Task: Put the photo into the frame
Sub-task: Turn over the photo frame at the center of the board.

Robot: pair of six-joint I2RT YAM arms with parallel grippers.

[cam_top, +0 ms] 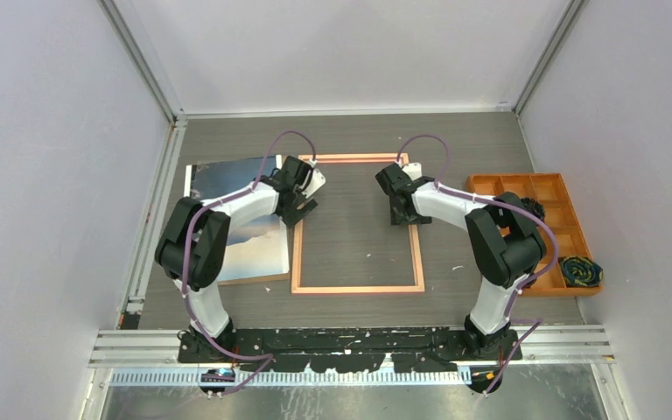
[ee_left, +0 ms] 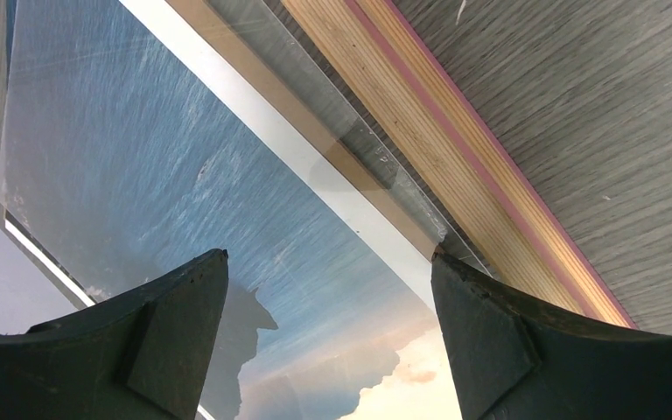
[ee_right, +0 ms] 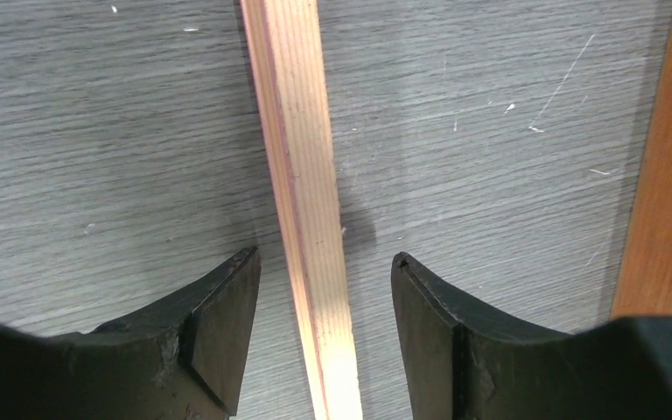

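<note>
Photo [cam_top: 243, 234] is lying face up on the left part of the table [cam_top: 359, 140], its blue sea and pale sky showing, just left of the frame [cam_top: 359, 290] and outside it. It is resting on a brown backing board [cam_top: 261, 280], whose edge is peeking out along the near side. In the left wrist view a clear pane [ee_left: 376, 162] is lying over the photo and reaching close to the frame's wooden rail.

The frame is lying flat at mid-table, with bare table showing through its opening.

The left gripper [ee_left: 328, 262] is hovering above the photo's right edge near the frame's far left corner, its jaws standing wide apart and gripping nothing. The right gripper [ee_right: 324, 262] is straddling the frame's right rail, jaws parted with a gap showing on each side of the wood, so it is not clamping the rail.

An orange compartment tray [cam_top: 490, 185] is sitting at the right edge of the table, well apart from the photo, with a dark coiled item [cam_top: 583, 272] at its near corner.
</note>
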